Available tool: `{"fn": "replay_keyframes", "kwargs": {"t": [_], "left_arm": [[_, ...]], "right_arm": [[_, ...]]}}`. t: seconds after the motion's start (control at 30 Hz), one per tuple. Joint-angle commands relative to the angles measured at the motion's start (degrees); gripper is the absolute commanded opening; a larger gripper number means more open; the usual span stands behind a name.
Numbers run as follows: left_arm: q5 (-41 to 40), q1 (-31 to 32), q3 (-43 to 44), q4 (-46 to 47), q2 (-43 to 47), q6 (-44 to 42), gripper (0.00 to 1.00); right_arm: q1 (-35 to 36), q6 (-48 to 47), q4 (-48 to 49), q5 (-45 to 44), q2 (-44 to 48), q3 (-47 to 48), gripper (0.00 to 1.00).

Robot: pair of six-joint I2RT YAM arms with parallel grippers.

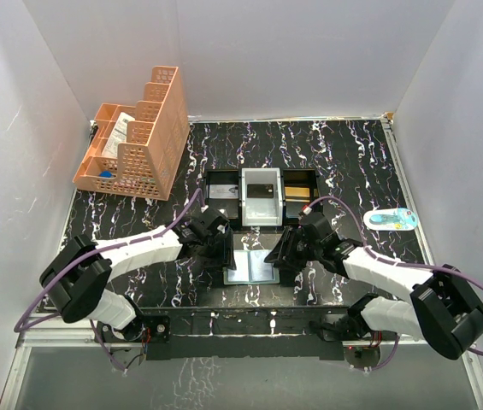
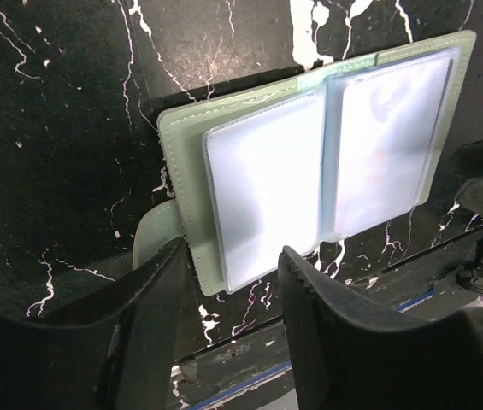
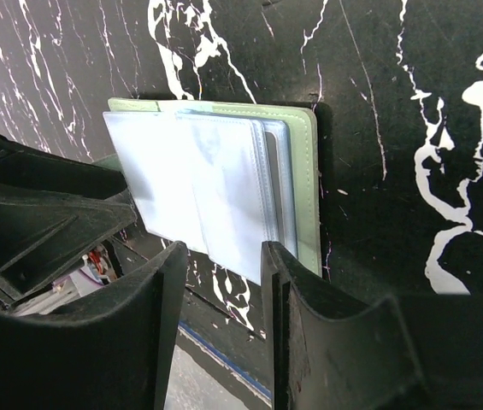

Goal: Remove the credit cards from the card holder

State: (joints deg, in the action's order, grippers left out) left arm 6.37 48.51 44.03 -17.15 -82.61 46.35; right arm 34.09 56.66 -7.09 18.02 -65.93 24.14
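Hovering my left gripper (image 2: 231, 249) and right gripper (image 3: 222, 248), both spread and empty, at either end of the card holder (image 1: 252, 266) lying open by the tabletop's (image 1: 352, 171) near edge, I judge it light, floppy, slick-sleeved, best pinned at its green border (image 2: 177, 171).

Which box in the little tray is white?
The middle compartment is white; the left compartment and the right compartment are black.
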Motion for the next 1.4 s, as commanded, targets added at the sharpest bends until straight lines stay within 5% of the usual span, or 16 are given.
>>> {"fn": "replay_keyframes", "kwargs": {"t": [0.0, 0.77, 1.37], "left_arm": [[-0.73, 0.25, 1.96, -2.10, 0.34, -0.71, 0.43], [0.47, 0.25, 1.59, -2.17, -4.21, -0.81, 0.17], [0.59, 0.26, 0.88, -2.21, -3.16, -1.89, 0.13]], "right_arm": [[0.19, -0.42, 3.82, 1.23, -0.51, 2.58, 0.37], [1.63, -7.41, -3.47, -5.22, -8.95, 7.81, 0.31], [2.34, -6.54, 0.37, -1.12, -5.41, 7.78, 0.26]]}}
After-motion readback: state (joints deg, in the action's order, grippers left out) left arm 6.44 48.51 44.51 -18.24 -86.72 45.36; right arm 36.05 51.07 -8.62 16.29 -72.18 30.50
